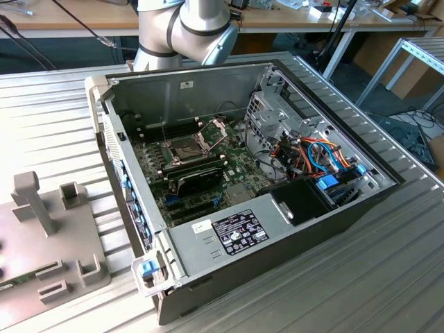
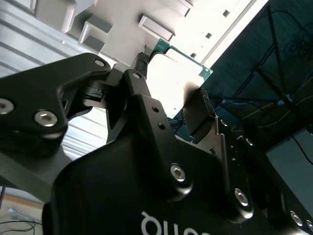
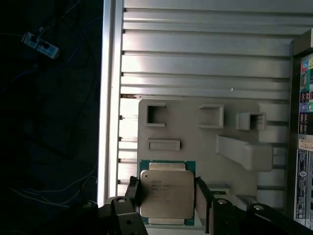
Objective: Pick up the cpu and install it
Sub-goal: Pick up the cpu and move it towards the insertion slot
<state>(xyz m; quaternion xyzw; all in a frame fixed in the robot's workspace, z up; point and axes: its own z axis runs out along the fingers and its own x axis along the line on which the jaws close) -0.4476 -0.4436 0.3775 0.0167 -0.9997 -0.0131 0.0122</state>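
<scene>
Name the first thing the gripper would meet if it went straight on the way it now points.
Most likely the grey fixture plate: in the first wrist view it sits dead ahead of the gripper, behind the cpu held between the fingers.

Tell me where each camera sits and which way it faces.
Exterior view: high off the arm, looking down into the open computer case; the arm's grey joints behind it.
First wrist view: on the wrist, looking down past the gripper at the cpu and grey tray.
Second wrist view: close behind the gripper, looking along its black links.
Both wrist views share the cpu and grey tray.
</scene>
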